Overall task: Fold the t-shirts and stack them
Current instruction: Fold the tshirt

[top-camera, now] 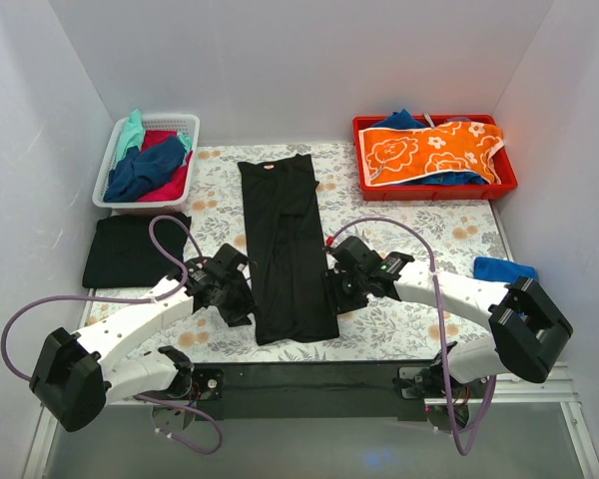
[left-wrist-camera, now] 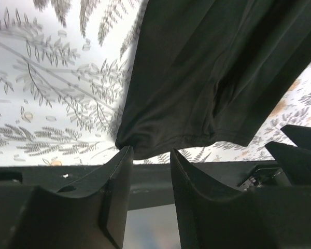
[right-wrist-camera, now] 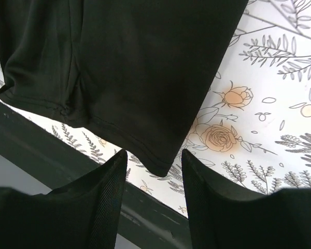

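A large black t-shirt (top-camera: 285, 249), folded lengthwise into a long strip, lies down the middle of the fern-patterned covering, its neck label at the far end. My left gripper (top-camera: 242, 299) is at the strip's near-left corner, and my right gripper (top-camera: 337, 289) is at its near-right corner. In the left wrist view the left gripper (left-wrist-camera: 150, 153) is open, with the shirt's hem corner (left-wrist-camera: 129, 142) just ahead of its left fingertip. In the right wrist view the right gripper (right-wrist-camera: 153, 155) is open, and the hem corner (right-wrist-camera: 163, 167) reaches between its tips without being pinched.
A folded black shirt (top-camera: 130, 249) lies at the left. Behind it stands a white basket (top-camera: 108, 178) of crumpled coloured shirts. A red tray (top-camera: 364, 175) at the back right holds orange and blue cloth. A blue cloth (top-camera: 504, 269) lies at the right edge. White walls enclose the table.
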Action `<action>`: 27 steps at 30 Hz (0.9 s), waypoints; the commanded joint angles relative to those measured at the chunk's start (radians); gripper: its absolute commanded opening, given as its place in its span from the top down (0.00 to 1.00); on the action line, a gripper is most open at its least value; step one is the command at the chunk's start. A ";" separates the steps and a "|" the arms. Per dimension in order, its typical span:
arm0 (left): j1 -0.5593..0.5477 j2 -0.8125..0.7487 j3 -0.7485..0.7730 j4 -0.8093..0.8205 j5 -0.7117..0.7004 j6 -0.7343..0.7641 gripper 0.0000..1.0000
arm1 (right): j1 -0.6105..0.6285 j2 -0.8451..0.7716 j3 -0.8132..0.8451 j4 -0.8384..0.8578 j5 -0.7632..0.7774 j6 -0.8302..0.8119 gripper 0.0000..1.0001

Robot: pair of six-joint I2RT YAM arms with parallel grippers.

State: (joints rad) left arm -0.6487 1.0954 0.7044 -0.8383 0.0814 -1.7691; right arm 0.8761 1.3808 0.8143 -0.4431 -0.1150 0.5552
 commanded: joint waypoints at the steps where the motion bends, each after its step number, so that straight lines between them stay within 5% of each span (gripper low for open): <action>1: -0.066 -0.019 -0.016 -0.068 -0.031 -0.108 0.67 | -0.003 -0.014 -0.042 0.050 -0.055 0.020 0.48; 10: -0.143 0.056 -0.066 -0.006 -0.048 -0.190 0.57 | -0.003 0.004 -0.098 0.084 -0.064 0.014 0.46; 27: -0.167 0.175 -0.095 0.079 -0.062 -0.188 0.54 | -0.003 0.044 -0.142 0.150 -0.129 0.018 0.45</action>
State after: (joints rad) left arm -0.8082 1.2552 0.6216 -0.7647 0.0326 -1.9465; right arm 0.8753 1.4185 0.6899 -0.3302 -0.2111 0.5724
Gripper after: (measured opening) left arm 0.451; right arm 0.549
